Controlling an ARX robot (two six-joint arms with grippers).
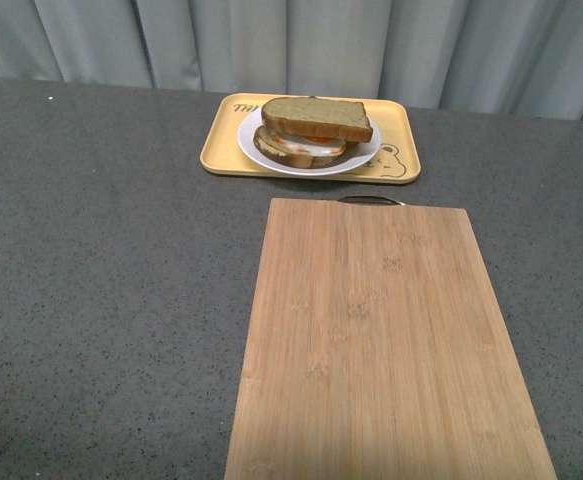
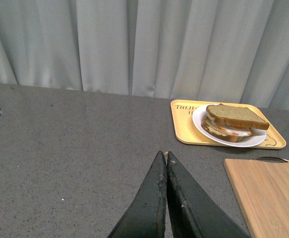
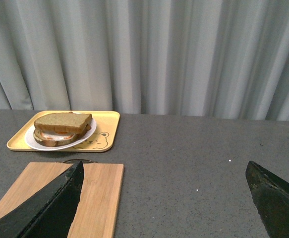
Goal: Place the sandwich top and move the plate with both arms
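The plate (image 1: 311,160), sandwich top (image 1: 317,117) already on, sits at twelve o'clock beyond both arms, left tool (image 2: 166,157) clenched, right tool (image 3: 164,198) released.

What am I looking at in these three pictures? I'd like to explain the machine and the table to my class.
A two-armed robot photographs one table three ways. The front view comes from its body; neither arm shows there. A yellow tray carries a white plate with a sandwich, its top slice already on. Nearer lies a bare wooden cutting board. The other two pictures come from wrist cameras. The left gripper has its fingers pressed together; the right gripper is spread wide. Neither holds anything.
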